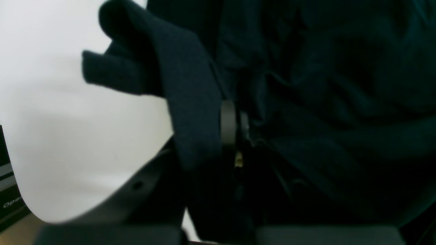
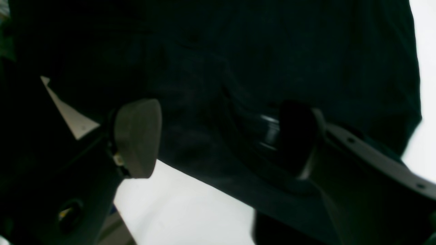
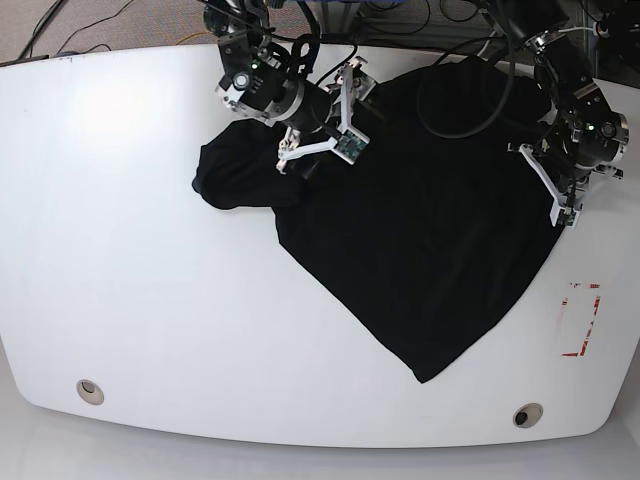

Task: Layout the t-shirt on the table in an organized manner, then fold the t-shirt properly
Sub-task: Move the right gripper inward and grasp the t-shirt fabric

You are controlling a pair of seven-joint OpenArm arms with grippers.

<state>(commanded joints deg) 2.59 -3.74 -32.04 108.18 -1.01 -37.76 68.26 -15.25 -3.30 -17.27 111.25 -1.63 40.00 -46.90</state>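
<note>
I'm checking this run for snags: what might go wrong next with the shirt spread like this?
The left gripper pinches only a thin fold of the t-shirt, so it may slip free. The right gripper is open over the t-shirt's right edge and may grab several layers. One hem corner lies skewed toward the table front.

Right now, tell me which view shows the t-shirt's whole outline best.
The base view: the t-shirt lies spread on the table, most edges visible. Both wrist views show only dark close-up folds and a bit of edge.
</note>
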